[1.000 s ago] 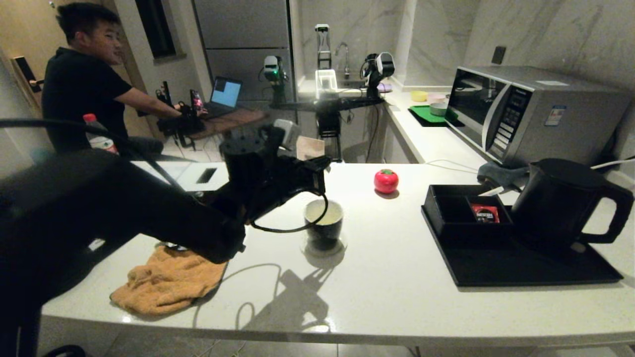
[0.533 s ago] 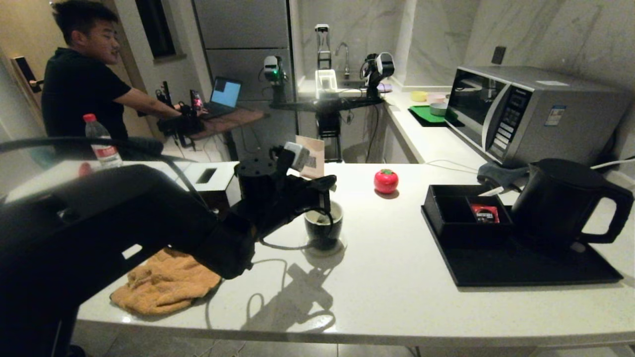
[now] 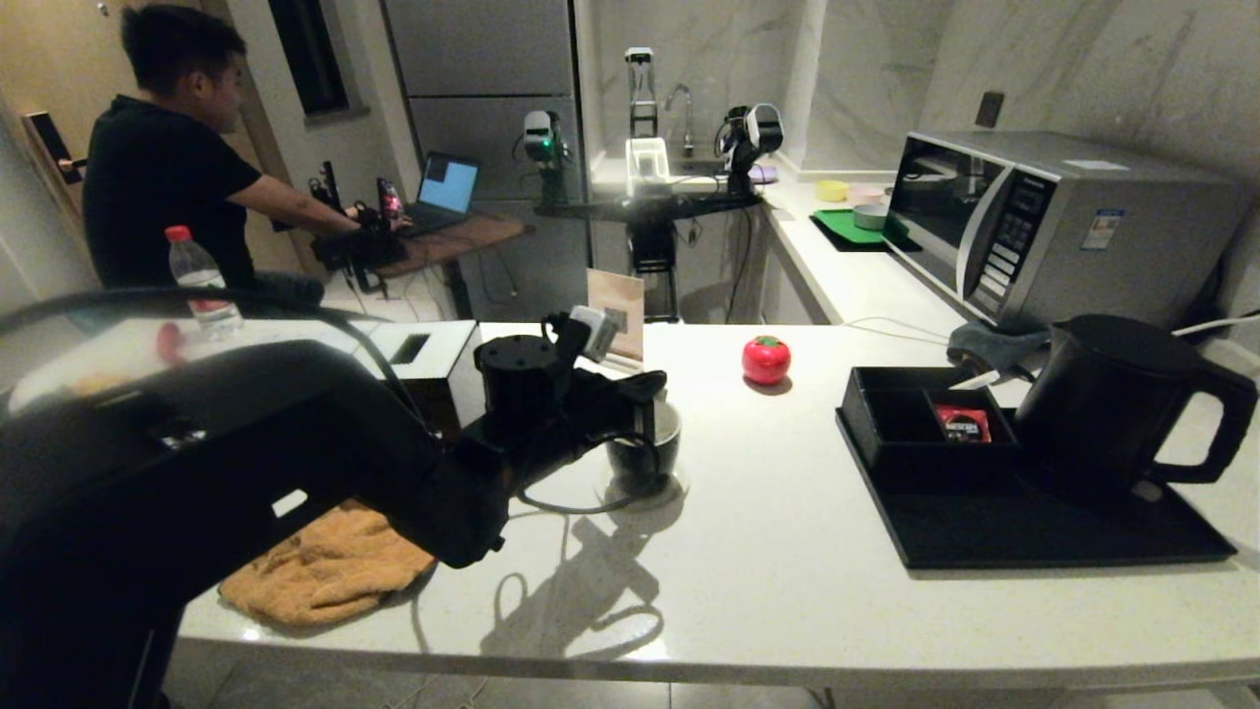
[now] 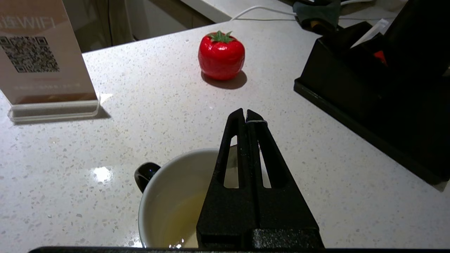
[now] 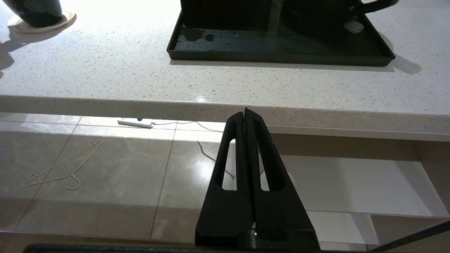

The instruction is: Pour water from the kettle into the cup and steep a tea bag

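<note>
Left pincer above cup

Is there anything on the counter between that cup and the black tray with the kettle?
No: in the head view the white counter between the cup and the black tray is bare. The red tomato sits farther back.

Marble walls, white speckled counter, tiled floor, dim light.

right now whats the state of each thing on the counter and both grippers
left gripper: shut, over the cup's rim
right gripper: shut, parked in front of the counter edge
cup: upright, pale liquid inside
kettle: upright on the black tray, lid on
orange cloth: crumpled
microwave: door closed
</note>
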